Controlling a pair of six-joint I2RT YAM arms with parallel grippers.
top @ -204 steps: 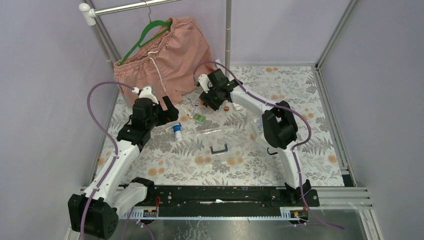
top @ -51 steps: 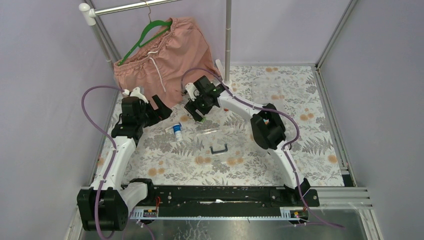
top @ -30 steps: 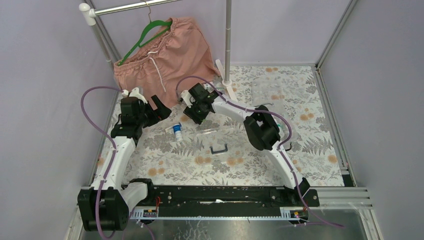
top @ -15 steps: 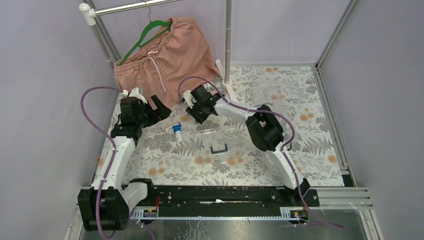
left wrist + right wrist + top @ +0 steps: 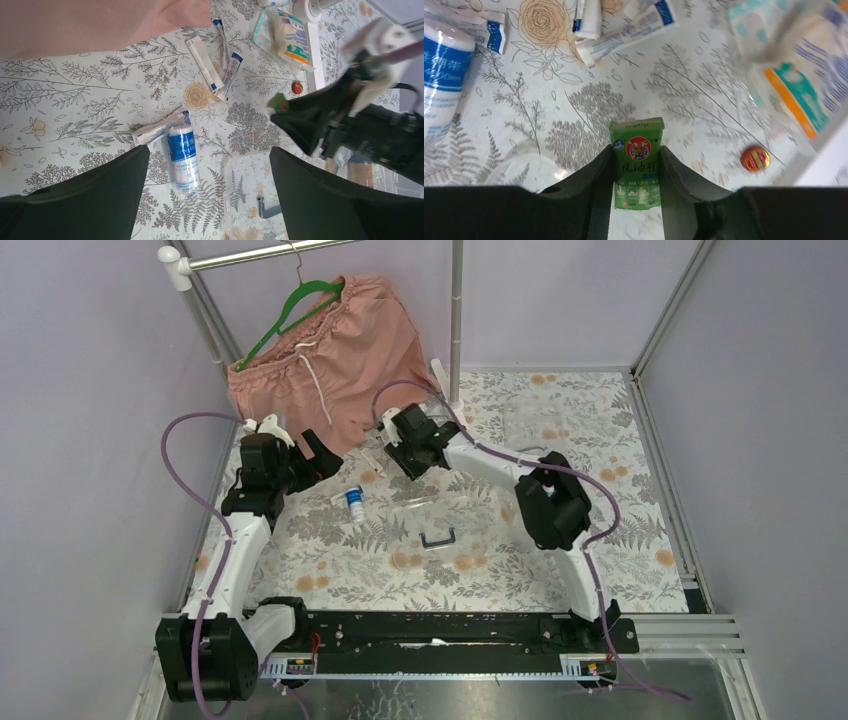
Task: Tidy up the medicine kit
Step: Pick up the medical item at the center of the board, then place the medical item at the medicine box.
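Clamping small green box [image 5: 636, 131] in right gripper [image 5: 635, 149]; left gripper [image 5: 207, 150] spread wide, empty, over bandage roll [image 5: 182, 157].

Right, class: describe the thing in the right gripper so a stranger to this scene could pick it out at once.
Find the pink shorts at the back of the floral table; just in front hangs the right gripper. It grips a small green box, the only item with a tiger face in a red circle; the sachets nearby are white-and-blue.
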